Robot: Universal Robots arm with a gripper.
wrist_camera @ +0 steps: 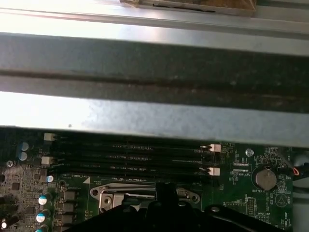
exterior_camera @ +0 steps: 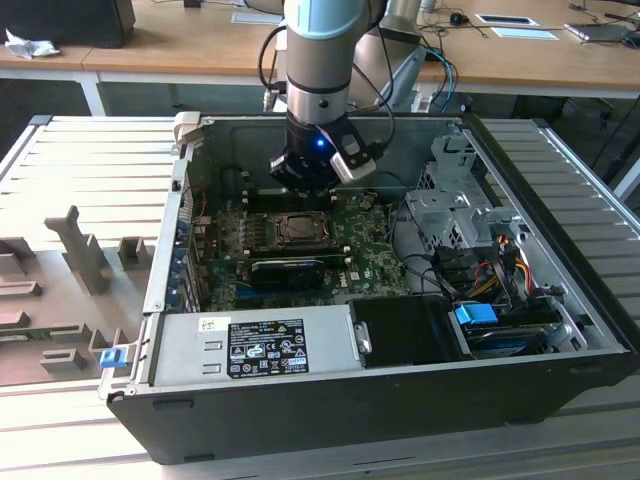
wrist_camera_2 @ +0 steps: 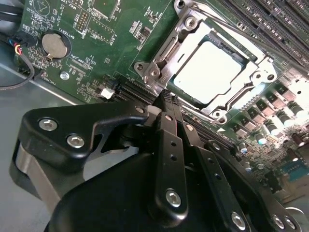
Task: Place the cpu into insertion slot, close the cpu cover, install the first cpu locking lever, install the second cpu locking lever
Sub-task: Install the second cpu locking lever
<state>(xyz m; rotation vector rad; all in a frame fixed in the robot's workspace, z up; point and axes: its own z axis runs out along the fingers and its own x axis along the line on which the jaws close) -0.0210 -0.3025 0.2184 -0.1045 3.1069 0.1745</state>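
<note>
The cpu (wrist_camera_2: pixel 207 72) lies flat in the insertion slot (exterior_camera: pixel 300 228), its pale metal face showing. The cpu cover (wrist_camera_2: pixel 240 96) is down around it as a dull silver frame. A metal lever (wrist_camera_2: pixel 170 47) runs along one side of the socket. My gripper (wrist_camera_2: pixel 166 96) is shut with nothing between its black fingers (wrist_camera_2: pixel 169 145). Its tips sit just beside the socket's edge, close to the lever's lower end. In the exterior view the gripper (exterior_camera: pixel 308 185) hangs inside the open computer case, just behind the socket. In the first wrist view the gripper's tip (wrist_camera: pixel 165 191) is at the socket frame (wrist_camera: pixel 111 198).
Memory slots (wrist_camera: pixel 130 154) run behind the socket, with the case wall (wrist_camera: pixel 154 63) beyond them. A coin battery (wrist_camera_2: pixel 52 44) sits on the green board. A black expansion card (exterior_camera: pixel 290 268), the power supply (exterior_camera: pixel 255 345), a drive cage (exterior_camera: pixel 450 210) and cables (exterior_camera: pixel 480 270) crowd the case.
</note>
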